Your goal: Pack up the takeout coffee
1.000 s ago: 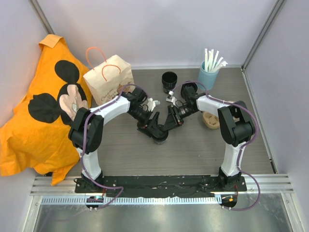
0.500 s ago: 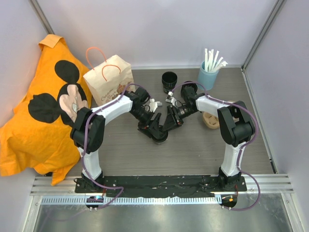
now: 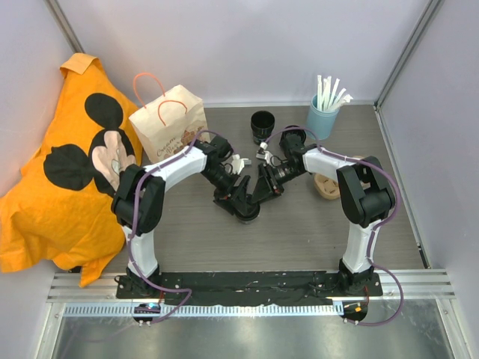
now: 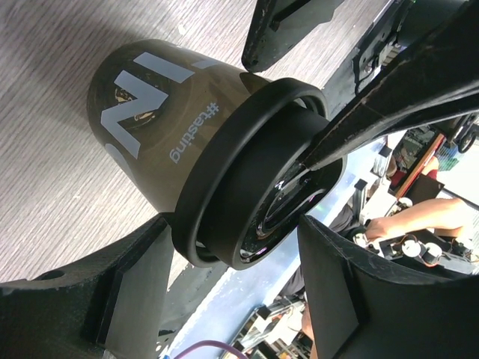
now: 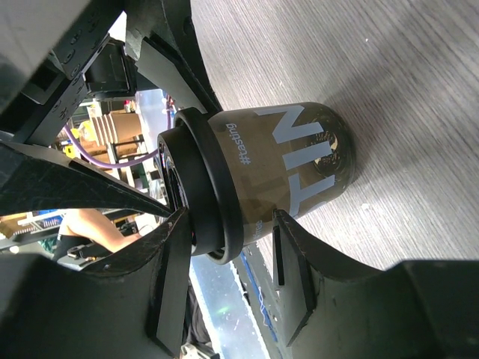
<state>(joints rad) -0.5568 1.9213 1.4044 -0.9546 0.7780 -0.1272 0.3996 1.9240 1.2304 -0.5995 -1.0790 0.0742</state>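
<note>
Black round takeout cup [image 4: 165,112] stands on your grey woodgrain desk [image 4: 45,149]. Left hand [image 4: 232,224] clamps across its rim; right hand [image 5: 228,224] pinches its wall, one finger inside.

Left pincer [image 4: 236,247] and right pincer [image 5: 232,224] meet low, facing inward, both partly spread.

The left arm [image 3: 176,166] and right arm [image 3: 327,160] are showing white shells, black joints, looping purple cables [image 3: 390,193] and matte black fingers [image 4: 135,299].
</note>
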